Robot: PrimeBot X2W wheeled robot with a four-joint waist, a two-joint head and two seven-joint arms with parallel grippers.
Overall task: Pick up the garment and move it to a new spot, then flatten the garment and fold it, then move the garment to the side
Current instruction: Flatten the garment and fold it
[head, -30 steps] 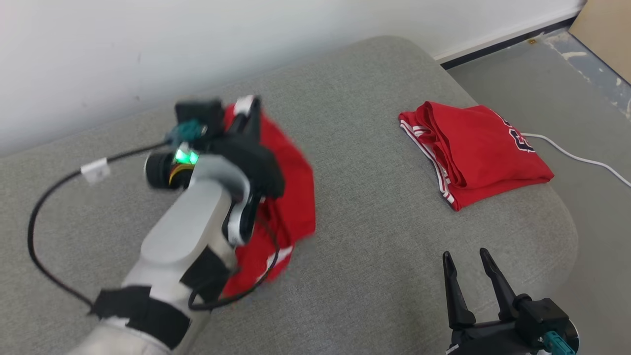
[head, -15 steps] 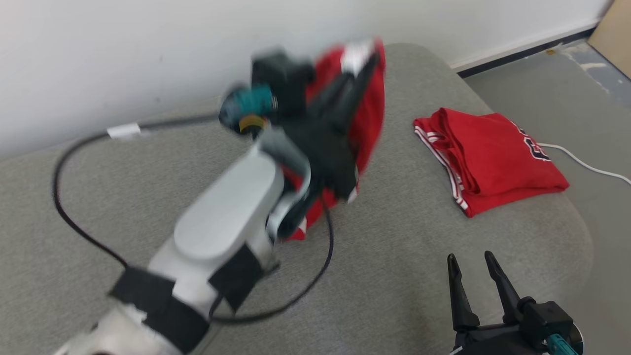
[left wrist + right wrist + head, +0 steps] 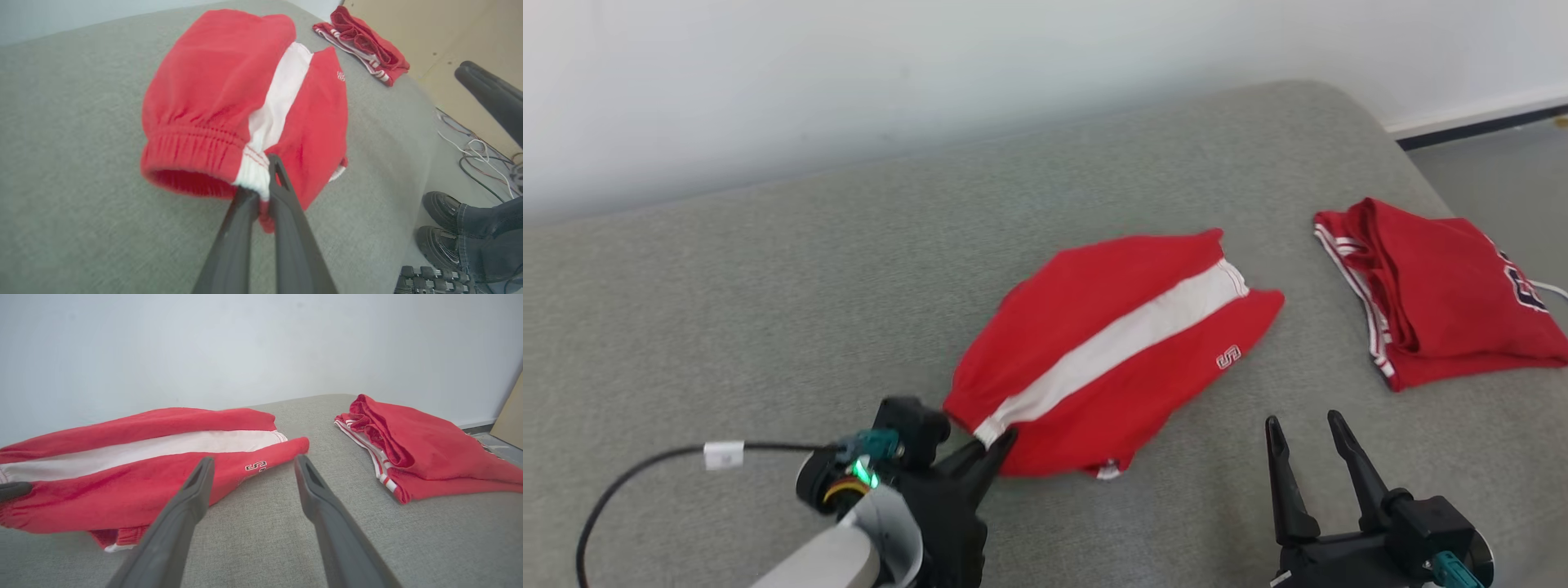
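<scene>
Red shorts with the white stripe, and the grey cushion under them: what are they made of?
Red shorts: soft, matte knit cloth, probably cotton fleece; the fuzzy surface and gathered elastic waistband suggest it. Grey cushion: woven upholstery fabric, matte, with a fine visible weave; its filling is hidden.

Our left gripper (image 3: 995, 445) lay low at our lower left, its fingers pointing up and to the right and pressed together on the waistband edge of the garment (image 3: 1111, 343). A green light glowed on the wrist behind it. The pale forearm (image 3: 837, 563) seemed to slope back toward us, though little of it showed. Our right gripper (image 3: 1300, 429) stood at the lower right, fingers pointing up and spread apart.
</scene>
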